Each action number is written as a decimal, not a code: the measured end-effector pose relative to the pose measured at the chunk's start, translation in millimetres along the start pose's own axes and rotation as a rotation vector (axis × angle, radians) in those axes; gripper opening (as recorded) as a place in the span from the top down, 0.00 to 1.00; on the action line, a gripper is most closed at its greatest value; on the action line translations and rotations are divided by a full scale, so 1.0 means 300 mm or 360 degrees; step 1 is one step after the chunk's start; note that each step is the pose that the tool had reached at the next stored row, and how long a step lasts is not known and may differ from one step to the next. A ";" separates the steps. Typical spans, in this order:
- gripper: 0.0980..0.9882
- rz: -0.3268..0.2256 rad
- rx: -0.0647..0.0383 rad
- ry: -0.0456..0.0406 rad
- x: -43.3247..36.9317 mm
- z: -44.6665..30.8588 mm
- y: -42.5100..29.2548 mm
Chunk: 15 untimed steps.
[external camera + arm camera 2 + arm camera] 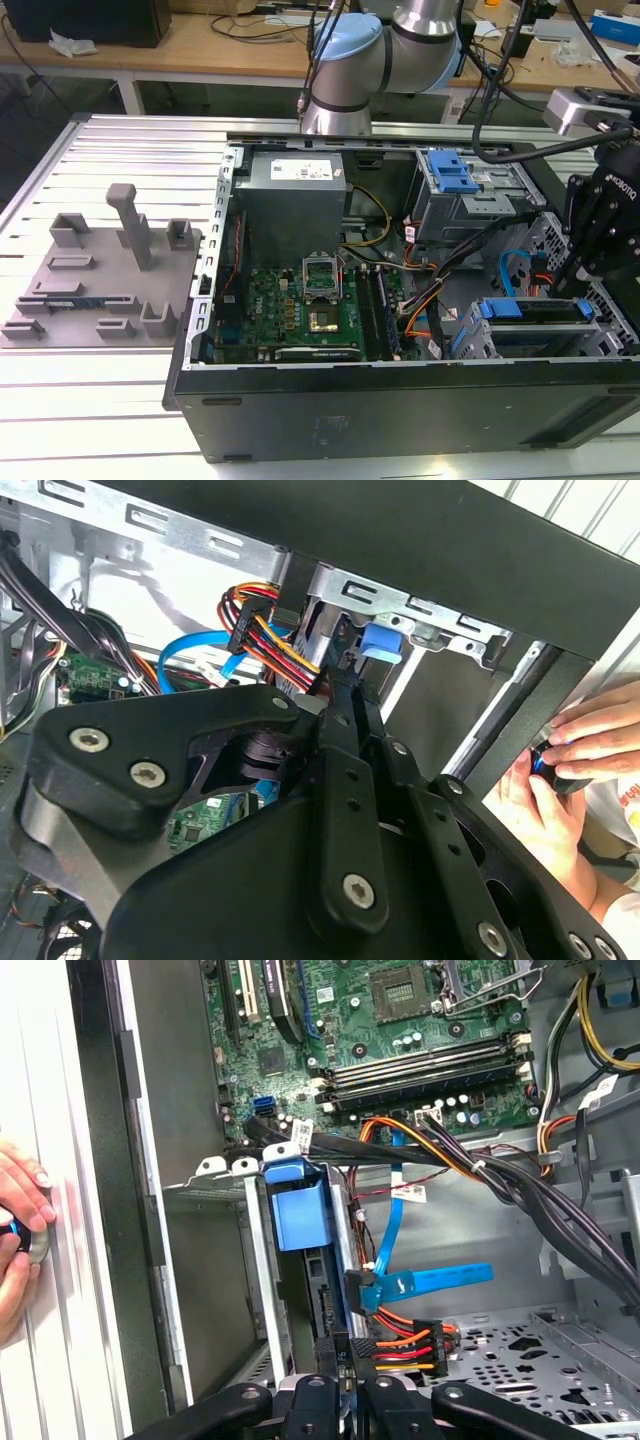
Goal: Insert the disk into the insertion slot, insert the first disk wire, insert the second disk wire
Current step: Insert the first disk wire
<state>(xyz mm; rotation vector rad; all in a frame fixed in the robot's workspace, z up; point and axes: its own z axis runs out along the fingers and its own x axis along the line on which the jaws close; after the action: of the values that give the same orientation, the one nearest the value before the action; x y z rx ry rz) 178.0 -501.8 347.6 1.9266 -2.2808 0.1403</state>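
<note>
The disk sits in the insertion slot [468,338], its blue carrier [500,308] [295,1205] showing at the end. My gripper [572,275] [343,1375] [338,695] reaches down to the disk's back edge. Its fingers are shut on the black plug of the first disk wire [400,1345], the red, orange and black bundle [285,650], held against that edge. The second disk wire [430,1278] [510,270] is a flat blue cable. Its plug end [368,1290] lies beside the disk edge just past my fingers; whether it is seated I cannot tell.
The open computer case [400,400] holds a motherboard [300,300], a power supply [295,195] and a taller grey bay with a blue latch [450,175]. Thick black cables [520,1190] cross near the slot. A person's hand [15,1220] [585,750] rests outside the case wall.
</note>
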 end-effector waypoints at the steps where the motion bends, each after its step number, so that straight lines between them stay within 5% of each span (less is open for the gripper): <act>1: 0.93 0.0000 0.0000 0.0000 0.001 0.000 0.000; 15: 0.93 0.0000 0.0000 0.0002 0.006 0.004 -0.001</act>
<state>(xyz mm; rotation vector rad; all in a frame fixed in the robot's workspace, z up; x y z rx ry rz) 178.0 -503.7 346.7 1.9257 -2.2802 0.1421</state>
